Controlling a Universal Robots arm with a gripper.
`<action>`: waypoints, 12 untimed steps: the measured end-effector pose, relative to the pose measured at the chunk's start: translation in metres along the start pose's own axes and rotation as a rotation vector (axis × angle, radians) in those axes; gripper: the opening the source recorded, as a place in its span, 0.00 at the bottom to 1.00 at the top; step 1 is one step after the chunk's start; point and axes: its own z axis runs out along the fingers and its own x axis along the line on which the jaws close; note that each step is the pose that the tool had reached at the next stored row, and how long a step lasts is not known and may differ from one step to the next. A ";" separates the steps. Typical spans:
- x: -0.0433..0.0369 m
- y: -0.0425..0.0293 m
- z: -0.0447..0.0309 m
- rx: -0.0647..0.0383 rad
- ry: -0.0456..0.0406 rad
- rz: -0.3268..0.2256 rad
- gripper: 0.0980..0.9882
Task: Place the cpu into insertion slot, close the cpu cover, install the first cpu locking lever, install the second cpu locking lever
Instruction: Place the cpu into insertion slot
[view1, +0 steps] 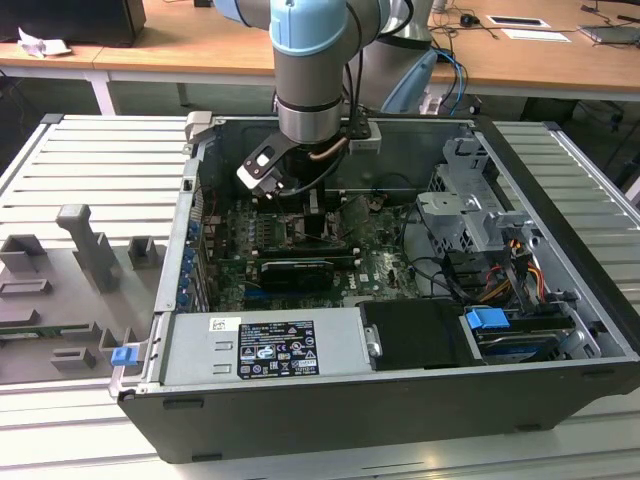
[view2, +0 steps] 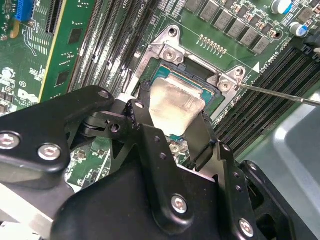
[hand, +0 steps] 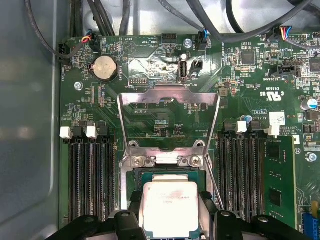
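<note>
In both wrist views the cpu (view2: 175, 105) (hand: 171, 210), a silvery square chip, sits between my black fingers (view2: 142, 112) just over the insertion slot (view2: 212, 102), level with its metal rim. My gripper (view2: 175, 120) (hand: 170, 200) is shut on the cpu's two opposite edges. The cpu cover (hand: 169, 96), a thin metal frame, stands swung open on its hinge beyond the socket. A thin wire locking lever (view2: 280, 95) (hand: 215, 186) juts out beside the socket, unlatched. In the exterior view my gripper (view1: 311, 222) reaches down inside the computer case to the green motherboard (view1: 385, 265).
Long black memory slots (hand: 90, 175) (hand: 240, 170) flank the socket on both sides. The case walls (view1: 330, 410) surround the board; a power supply box (view1: 265, 345), a drive cage (view1: 470, 215) and loose cables (view1: 440, 270) lie at the exterior view's front and right.
</note>
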 end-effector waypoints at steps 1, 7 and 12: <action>0.0001 0.0000 0.0000 0.000 0.0003 0.000 0.48; 0.0000 -0.0004 -0.0007 0.000 0.0000 0.000 0.48; 0.0000 -0.0012 0.0012 0.000 -0.0001 0.000 0.49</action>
